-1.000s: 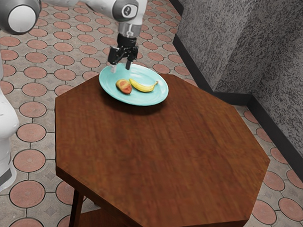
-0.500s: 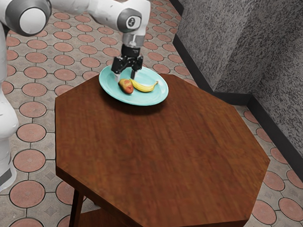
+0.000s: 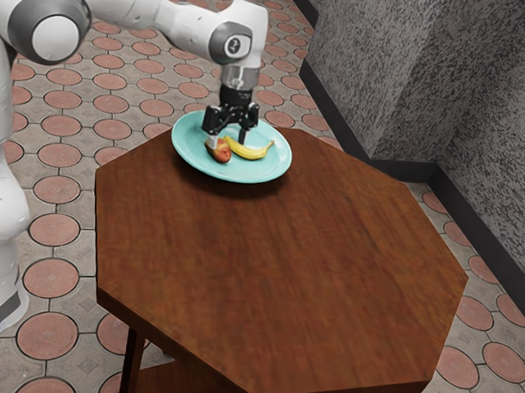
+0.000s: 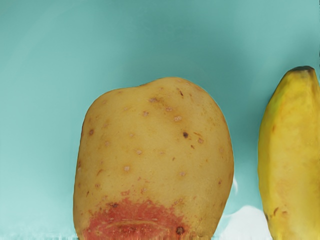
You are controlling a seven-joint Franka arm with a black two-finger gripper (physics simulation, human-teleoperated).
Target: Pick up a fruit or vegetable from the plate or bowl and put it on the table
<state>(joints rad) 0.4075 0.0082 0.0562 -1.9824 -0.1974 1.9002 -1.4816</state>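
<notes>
The angular brown wooden table (image 3: pixel 286 266) bears a round turquoise plate (image 3: pixel 262 168) directly on its top, near the edge farthest from the exterior view's camera

From here in the room, one camera is looking from the side of the white arm (image 3: pixel 195 26), set high and angling down; it is standing back enough to be taking in the whole top of the octagonal wooden table (image 3: pixel 286 275). The other is riding at the black gripper (image 3: pixel 229 143) and facing down into the turquoise plate (image 3: pixel 255 170), so near that the potato (image 4: pixel 155 155) is looming large. Both are sharing part of the plate, the potato and the banana (image 4: pixel 292 160)
</notes>
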